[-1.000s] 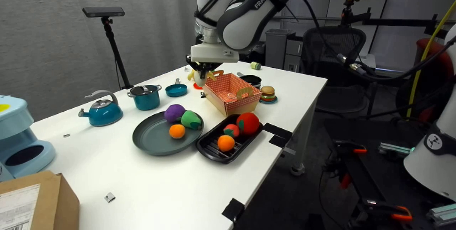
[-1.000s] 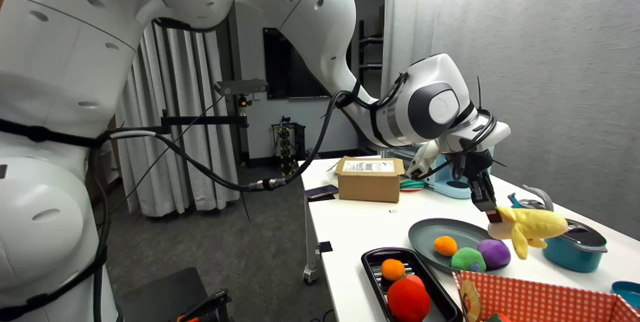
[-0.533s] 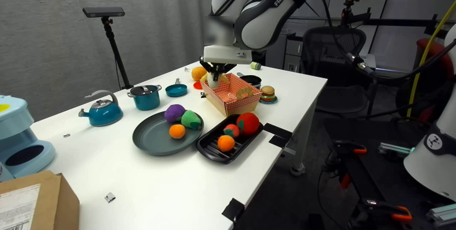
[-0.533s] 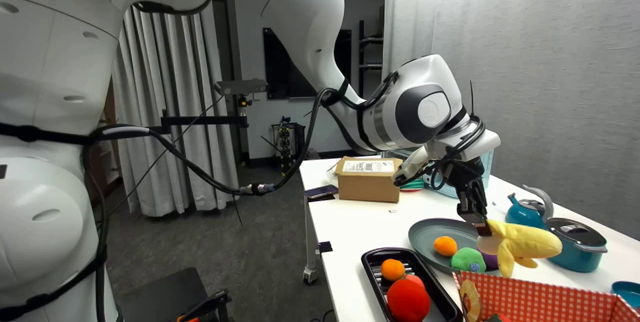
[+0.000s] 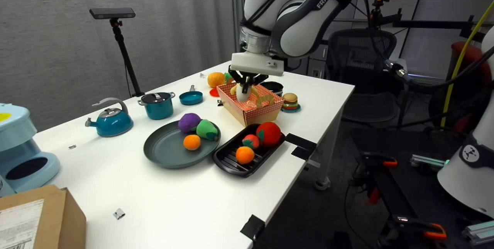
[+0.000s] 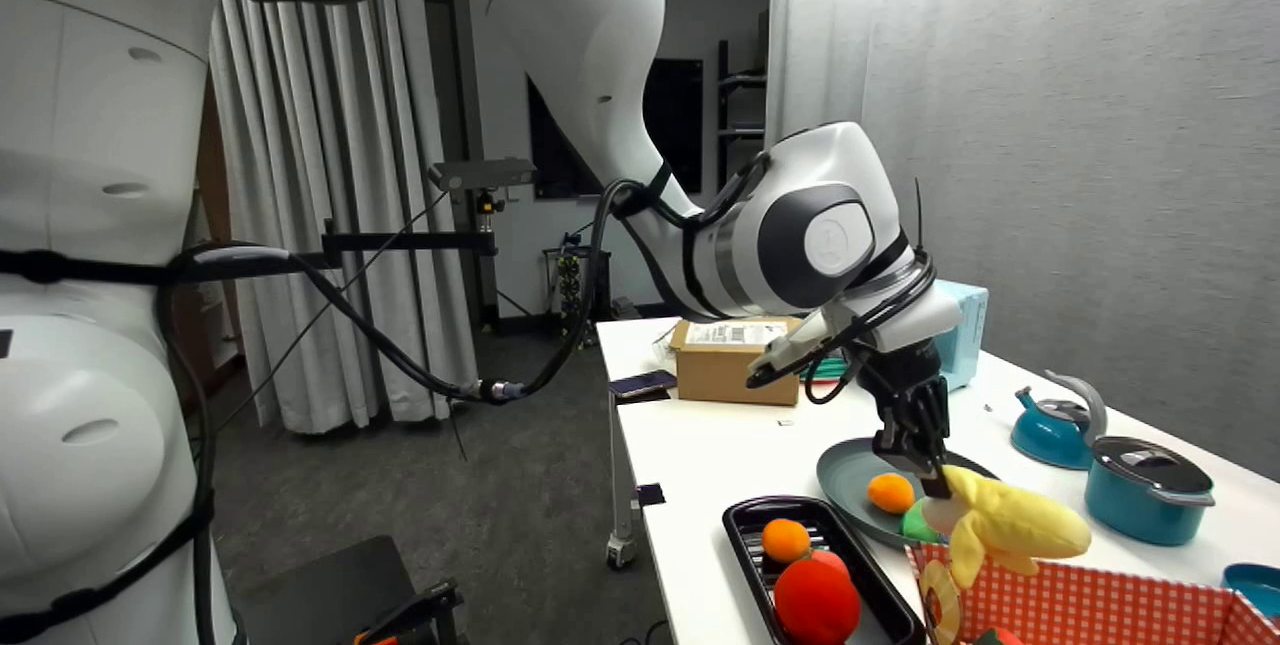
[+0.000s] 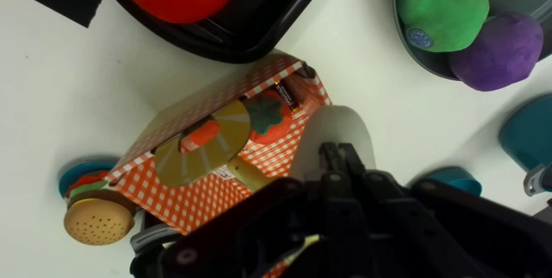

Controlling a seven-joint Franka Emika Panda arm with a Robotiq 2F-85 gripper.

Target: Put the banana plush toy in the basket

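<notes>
So the banana plush toy [image 6: 1025, 523] is pale yellow and chubby, with floppy peel-like flaps hanging off and a smooth whitish end that shows near the middle of the wrist view. The tool [image 7: 341, 155] has that whitish end pinched. In an exterior view it's at lower right, nearly level in the air, overlapping the red-checked basket [image 6: 1110, 597]. Can't tell if they touch.
</notes>
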